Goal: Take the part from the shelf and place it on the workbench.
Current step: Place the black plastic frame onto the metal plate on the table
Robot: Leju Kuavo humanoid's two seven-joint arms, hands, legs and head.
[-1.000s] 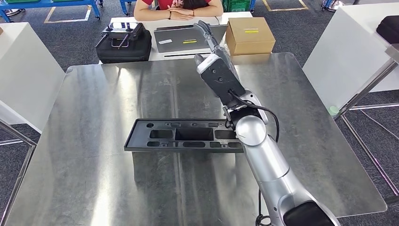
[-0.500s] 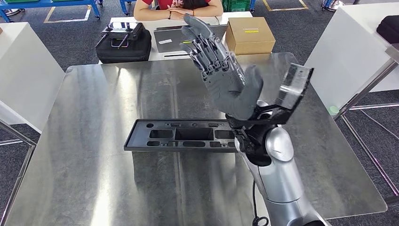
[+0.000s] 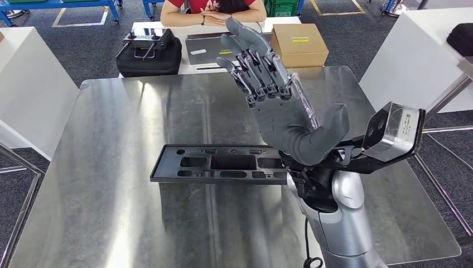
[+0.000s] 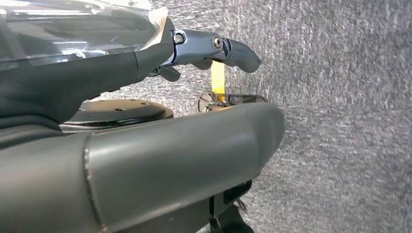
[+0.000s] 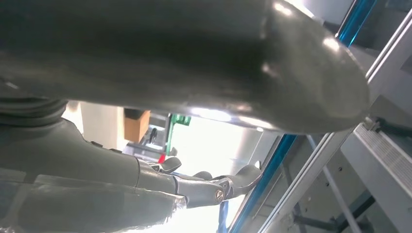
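Note:
The part (image 3: 217, 164), a long black plastic tray with several cut-outs, lies flat on the steel workbench (image 3: 111, 139) near its middle. My right hand (image 3: 279, 106) is raised above the bench, just right of the part and clear of it. Its palm faces me, its fingers are spread and it holds nothing. The right wrist view shows the same hand (image 5: 170, 73) with thumb and fingers apart and nothing between them. My left hand (image 4: 145, 121) hangs over grey carpet, thumb and fingers apart, with nothing in it.
Behind the workbench stands a table with a cardboard box (image 3: 300, 43), a grey laptop (image 3: 215, 47) and a black case (image 3: 148, 53). A person (image 3: 215, 8) sits there with folded arms. White tables flank the bench at left (image 3: 28, 84) and right (image 3: 413, 56).
My right arm has turned at the wrist, so the hand shows its palm instead of its back, and it has come up closer to me. The part has stayed put.

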